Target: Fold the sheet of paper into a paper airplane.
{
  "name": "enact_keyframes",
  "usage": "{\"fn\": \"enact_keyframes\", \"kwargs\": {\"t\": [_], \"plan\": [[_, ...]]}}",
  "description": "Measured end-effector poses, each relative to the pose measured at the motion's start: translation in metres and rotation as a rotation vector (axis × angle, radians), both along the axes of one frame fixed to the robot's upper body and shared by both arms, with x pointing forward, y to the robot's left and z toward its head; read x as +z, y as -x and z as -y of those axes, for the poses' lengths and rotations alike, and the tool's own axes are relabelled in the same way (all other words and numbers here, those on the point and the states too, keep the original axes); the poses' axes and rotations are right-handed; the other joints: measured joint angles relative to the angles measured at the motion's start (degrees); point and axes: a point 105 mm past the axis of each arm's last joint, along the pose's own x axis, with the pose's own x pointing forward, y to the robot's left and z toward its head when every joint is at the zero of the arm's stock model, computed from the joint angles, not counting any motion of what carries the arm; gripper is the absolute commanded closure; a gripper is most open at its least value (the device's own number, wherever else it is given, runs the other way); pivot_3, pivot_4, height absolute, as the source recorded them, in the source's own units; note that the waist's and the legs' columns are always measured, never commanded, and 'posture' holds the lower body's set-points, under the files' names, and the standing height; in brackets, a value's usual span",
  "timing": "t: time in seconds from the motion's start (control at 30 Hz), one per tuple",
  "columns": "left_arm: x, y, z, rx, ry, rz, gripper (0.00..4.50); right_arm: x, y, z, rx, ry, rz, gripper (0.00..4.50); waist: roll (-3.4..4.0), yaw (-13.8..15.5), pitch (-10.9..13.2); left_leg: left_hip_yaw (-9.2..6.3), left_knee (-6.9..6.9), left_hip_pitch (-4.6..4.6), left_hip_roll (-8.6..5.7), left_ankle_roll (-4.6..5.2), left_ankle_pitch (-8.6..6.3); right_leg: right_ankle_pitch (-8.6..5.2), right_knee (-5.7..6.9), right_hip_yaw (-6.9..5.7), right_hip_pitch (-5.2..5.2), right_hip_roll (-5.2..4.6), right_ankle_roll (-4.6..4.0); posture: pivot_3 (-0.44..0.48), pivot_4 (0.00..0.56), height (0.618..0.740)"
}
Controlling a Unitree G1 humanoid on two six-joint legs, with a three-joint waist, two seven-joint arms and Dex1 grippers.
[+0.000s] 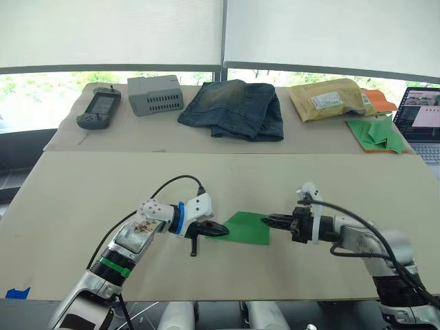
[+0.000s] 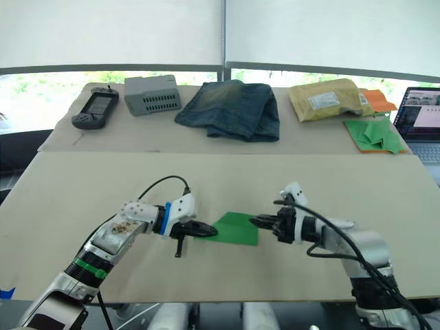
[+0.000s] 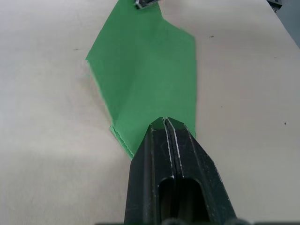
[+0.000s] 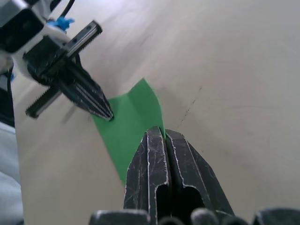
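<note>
Paper sheet [image 1: 245, 227], green and already folded to an angular shape, lies flat on the tabletop [image 1: 103, 192] between both hands. Left hand [image 1: 218, 229] has its fingers pressed together, pressing down on the sheet's left end; right hand [image 1: 269, 221] pinches the right edge, as the wrist views show. Next fold probably needs one hand anchoring while the other carries its edge over, aligned, then presses the crease. Risk: thin paper slipping or tearing if both pull.
</note>
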Motion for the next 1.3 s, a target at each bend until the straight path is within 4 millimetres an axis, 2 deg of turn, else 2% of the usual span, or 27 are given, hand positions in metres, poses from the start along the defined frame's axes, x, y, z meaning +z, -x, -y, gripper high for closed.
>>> {"fn": "enact_keyframes", "kwargs": {"t": [0.17,0.33,0.47,0.67,0.87,1.07,1.13,1.23,1.3], "plan": [[0.000,0.000,0.000,-0.006,-0.002,0.008,4.50,0.005,0.010,-0.005,0.120,0.112,0.200,4.47,0.00,0.01,0.00,0.00,0.00,0.00,0.00,0.00,0.00,-0.01,-0.01,0.00,0.00,0.01,0.02,0.000,0.150,0.728],[0.000,0.000,0.000,-0.014,-0.007,0.011,4.50,0.002,0.020,-0.010,0.254,0.248,0.434,4.47,0.00,0.03,0.00,0.00,0.00,0.02,0.00,0.00,0.00,-0.02,-0.01,-0.01,0.00,0.01,0.02,0.000,0.150,0.728],[0.000,-0.001,-0.001,-0.019,-0.013,0.007,4.50,-0.005,0.019,-0.013,0.386,0.429,0.735,4.47,0.00,0.00,0.00,0.05,-0.01,0.09,-0.01,0.00,0.00,-0.02,-0.02,-0.01,0.03,0.01,0.02,0.000,0.150,0.728],[0.000,-0.001,-0.001,-0.021,-0.014,0.007,4.50,-0.008,0.022,-0.013,0.533,0.576,1.112,4.47,0.00,0.03,0.00,0.07,-0.01,0.13,-0.01,0.00,0.00,-0.02,0.00,0.01,0.06,0.01,0.01,0.000,0.150,0.728],[0.000,-0.001,-0.003,-0.023,-0.020,0.008,4.50,-0.022,0.036,-0.009,0.569,0.589,1.233,4.47,0.00,0.03,0.00,0.07,-0.01,0.15,-0.01,0.00,0.00,-0.03,0.02,0.05,0.07,0.01,-0.03,0.000,0.150,0.728],[0.000,-0.001,-0.005,-0.015,-0.024,-0.001,4.50,-0.033,0.035,-0.005,0.568,0.625,1.276,4.47,-0.07,0.02,-0.04,0.08,-0.01,0.29,-0.01,0.00,0.00,-0.06,0.02,0.06,0.20,0.01,-0.07,0.000,0.150,0.728],[0.001,-0.001,-0.008,0.008,0.002,-0.054,4.50,-0.033,0.033,-0.007,0.563,0.627,1.286,4.47,-0.21,-0.06,-0.11,0.07,-0.01,0.36,0.01,0.00,0.00,-0.12,0.03,0.06,0.25,0.02,-0.18,0.000,0.150,0.728],[0.011,-0.004,-0.014,0.054,0.081,-0.133,4.50,-0.033,0.033,-0.007,0.559,0.626,1.291,4.47,-0.32,-0.23,-0.12,0.07,0.00,0.37,0.03,0.00,0.00,-0.13,0.06,0.05,0.24,0.02,-0.21,0.000,0.150,0.728],[0.027,-0.010,-0.019,0.091,0.163,-0.160,4.50,-0.034,0.033,-0.008,0.557,0.623,1.291,4.47,-0.45,-0.24,-0.13,0.06,0.00,0.38,0.05,0.00,0.00,-0.11,0.07,0.04,0.23,0.04,-0.18,0.000,0.150,0.728]]}}
